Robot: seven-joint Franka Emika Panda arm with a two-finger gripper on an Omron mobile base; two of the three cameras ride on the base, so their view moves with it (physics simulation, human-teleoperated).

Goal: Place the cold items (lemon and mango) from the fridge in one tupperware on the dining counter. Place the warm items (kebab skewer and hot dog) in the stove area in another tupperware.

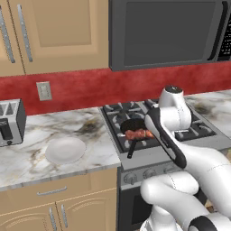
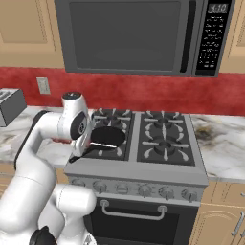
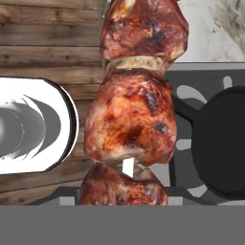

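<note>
Left base view: my arm rises from the lower right and bends over the near left corner of the stove (image 1: 198, 131). Just past my wrist lies the kebab skewer (image 1: 139, 133), reddish-brown meat above the black frying pan (image 1: 132, 125) on the near left burner, the pan's handle sticking out toward me over the stove's front edge. I cannot make out my tool behind the arm here. To the left, on the marble surface (image 1: 27, 158), a white plate (image 1: 65, 150) sits alone, and a toaster (image 1: 11, 122) stands at the far left by the red backsplash. A microwave (image 1: 167, 34) hangs above the stove.

Right base view: my arm comes up from the lower left and folds down at the stove's near left burner, covering part of the black pan (image 2: 109, 136). The other three burners are bare. The toaster's corner (image 2: 10, 106) shows at the left edge.

Hand view: the kebab skewer (image 3: 134, 119) runs top to bottom right in front of me, big charred meat chunks on a pale stick. My tool is clamped tight on it, the fingers showing on either side of the meat. The black pan (image 3: 222, 143) lies to the right on the stove grate; a white rounded shape (image 3: 28, 127) sits at left before wood planks.
</note>
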